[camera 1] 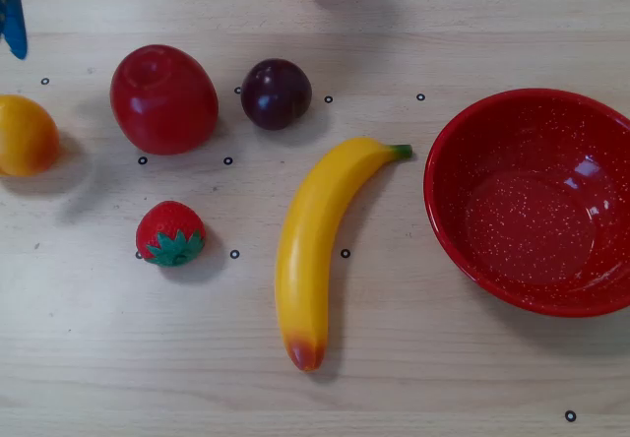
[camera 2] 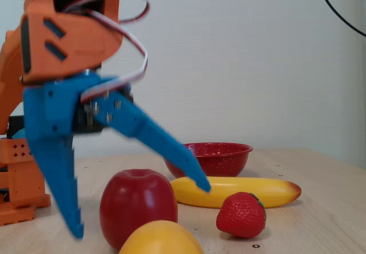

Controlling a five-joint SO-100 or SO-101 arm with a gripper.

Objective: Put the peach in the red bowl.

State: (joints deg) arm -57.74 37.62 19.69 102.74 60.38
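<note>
Spread wide and empty, my blue end effector (camera 2: 137, 208) hangs above the pale wooden surface (camera 1: 433, 358), one finger (camera 2: 57, 174) pointing almost straight down and the other (camera 2: 160, 142) angled out to the right in the fixed view, its tip in front of the banana (camera 2: 240, 190). Nothing sits between the two fingers. In the overhead view only a sliver of blue shows at the upper left edge, well left of the red apple (camera 1: 162, 99). The peach (camera 1: 26, 136), yellow-orange and smooth, rests at the far left edge of the overhead view, partly cut off, just left of the apple and clear of it; in the fixed view it lies nearest the camera at the bottom, in front of the apple. The red bowl (camera 1: 532, 201), speckled white and empty, stands at the right side of the overhead view, well apart from the peach, with the banana lying lengthwise between them, its green stem end close to the bowl's rim. A dark purple plum (camera 1: 276, 93) sits just right of the apple, and a toy strawberry (camera 1: 170, 233) lies below the apple in the overhead view, left of the banana. Orange parts of my arm (camera 2: 63, 31) fill the upper left of the fixed view, with white and red cables looping beside them.
</note>
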